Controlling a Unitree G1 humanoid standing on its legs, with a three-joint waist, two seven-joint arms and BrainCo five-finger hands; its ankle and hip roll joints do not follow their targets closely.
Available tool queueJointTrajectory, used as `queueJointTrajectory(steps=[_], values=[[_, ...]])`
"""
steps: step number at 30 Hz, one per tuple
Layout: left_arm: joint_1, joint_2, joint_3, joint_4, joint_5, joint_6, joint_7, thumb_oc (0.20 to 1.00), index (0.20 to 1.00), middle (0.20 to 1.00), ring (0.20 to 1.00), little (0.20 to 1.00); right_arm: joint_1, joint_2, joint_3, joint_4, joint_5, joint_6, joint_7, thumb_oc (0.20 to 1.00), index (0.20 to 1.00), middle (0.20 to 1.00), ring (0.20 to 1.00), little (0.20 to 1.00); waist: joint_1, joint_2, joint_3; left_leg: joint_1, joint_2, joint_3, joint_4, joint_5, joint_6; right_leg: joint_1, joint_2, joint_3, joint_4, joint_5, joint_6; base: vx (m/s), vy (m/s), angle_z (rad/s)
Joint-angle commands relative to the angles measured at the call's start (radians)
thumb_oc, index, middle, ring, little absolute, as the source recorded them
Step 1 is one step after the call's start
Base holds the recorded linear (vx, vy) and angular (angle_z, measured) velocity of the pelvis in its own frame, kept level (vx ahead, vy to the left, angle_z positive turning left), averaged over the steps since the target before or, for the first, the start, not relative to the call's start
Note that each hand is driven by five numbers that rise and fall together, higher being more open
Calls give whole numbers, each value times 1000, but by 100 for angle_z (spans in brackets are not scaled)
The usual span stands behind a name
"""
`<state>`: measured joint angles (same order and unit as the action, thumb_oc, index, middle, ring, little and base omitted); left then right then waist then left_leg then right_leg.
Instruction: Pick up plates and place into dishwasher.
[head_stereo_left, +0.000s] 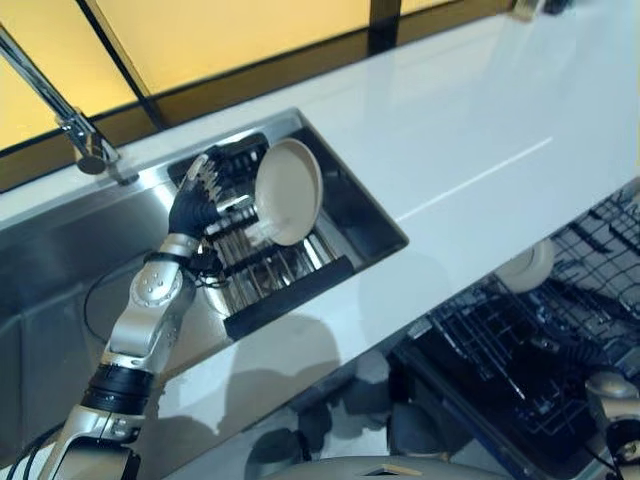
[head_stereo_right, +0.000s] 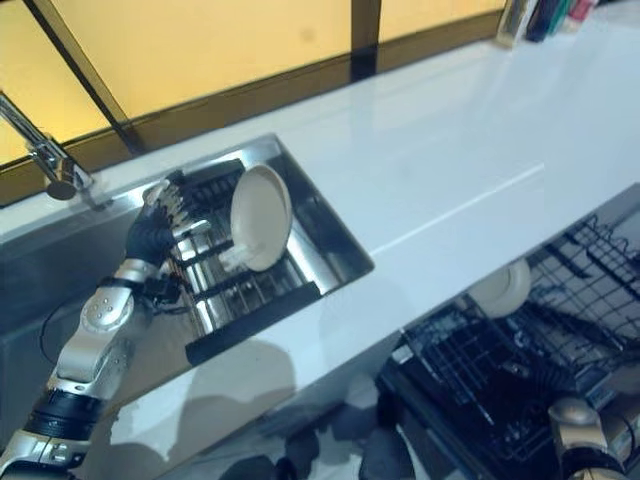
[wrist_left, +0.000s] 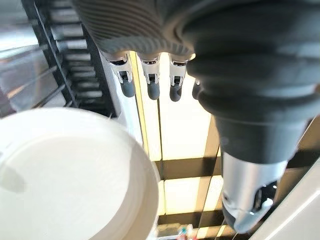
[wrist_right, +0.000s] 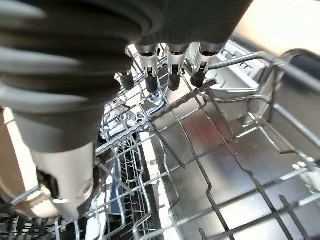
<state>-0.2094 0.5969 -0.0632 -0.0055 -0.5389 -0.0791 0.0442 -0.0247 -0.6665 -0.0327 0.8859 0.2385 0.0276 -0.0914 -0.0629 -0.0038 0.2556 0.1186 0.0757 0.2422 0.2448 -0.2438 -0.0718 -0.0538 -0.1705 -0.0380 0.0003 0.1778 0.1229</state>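
Round, smooth white plate (head_stereo_left: 290, 191) standing on edge in the black slatted rack (head_stereo_left: 268, 272) of the steel sink (head_stereo_left: 60, 260); left hand (head_stereo_left: 196, 205) just beside it, fingers relaxed, apart. Second white plate (head_stereo_left: 527, 268) upright in the dishwasher's wire rack (head_stereo_right: 500, 370); right hand (wrist_right: 65, 165) over that rack, fingers loose, holding nothing.

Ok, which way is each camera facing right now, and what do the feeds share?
Left eye view: on the head, looking down at the sink, the plate upright in the drying rack, the countertop; left arm and left robot hand show.
Right eye view: same scene slightly offset, with the dishwasher rack and right arm at lower right.
Left wrist view: along the open left robot hand, at the plate.
Right wrist view: along the right robot hand into the dishwasher rack.
Shared: both eye views and the left wrist see the plate.
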Motion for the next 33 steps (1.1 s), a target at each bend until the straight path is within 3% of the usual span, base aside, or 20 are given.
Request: queueJointTrajectory(steps=[1, 10, 14, 18, 26, 33], values=[[19, 9, 70, 1, 40, -47, -26, 1000, 1000, 1000, 1000, 1000, 41, 5, -70, -130, 19, 8, -125, 1000, 1000, 1000, 1000, 1000, -23, -29, -20, -67, -67, 1, -33, 45, 117, 70, 62, 15, 68, -167, -20, 111, 29, -2], [150, -41, 194, -1, 86, -104, -69, 1000, 1000, 1000, 1000, 1000, 154, 87, -317, -675, -110, 43, -362, 1000, 1000, 1000, 1000, 1000, -65, -21, -98, 11, -75, 16, -104, 37, 127, 101, 84, 40, 44, -181, -17, 97, 80, -4], [167, -36, 221, 4, 133, -144, -58, 1000, 1000, 1000, 1000, 1000, 146, 111, -377, -803, -142, 2, -487, 1000, 1000, 1000, 1000, 1000, -74, -2, -125, 32, -80, 18, -128, 39, 127, 106, 86, 41, 37, -185, -17, 73, 102, -6], [163, -6, 239, 13, 235, -186, -20, 1000, 1000, 1000, 1000, 1000, 124, 129, -389, -890, -175, -38, -541, 1000, 1000, 1000, 1000, 1000, -75, 13, -146, 37, -85, 20, -138, 46, 125, 103, 85, 42, 36, -184, -16, 57, 82, -2], [92, 189, 209, 45, 568, -299, 63, 1000, 1000, 1000, 1000, 1000, 65, 65, -337, -997, -183, -90, -471, 1000, 1000, 1000, 1000, 1000, -79, 37, -181, 46, -93, 17, -159, 55, 117, 109, 80, 31, 18, -183, -10, 48, 53, 2], [-64, 440, 54, 135, 848, -391, 202, 1000, 1000, 1000, 1000, 1000, 35, -27, -229, -1043, -106, -128, -342, 1000, 1000, 1000, 1000, 1000, -113, 64, -193, 55, -93, 42, -181, 64, 113, 99, 80, 28, 21, -185, -3, 30, 12, 2]])
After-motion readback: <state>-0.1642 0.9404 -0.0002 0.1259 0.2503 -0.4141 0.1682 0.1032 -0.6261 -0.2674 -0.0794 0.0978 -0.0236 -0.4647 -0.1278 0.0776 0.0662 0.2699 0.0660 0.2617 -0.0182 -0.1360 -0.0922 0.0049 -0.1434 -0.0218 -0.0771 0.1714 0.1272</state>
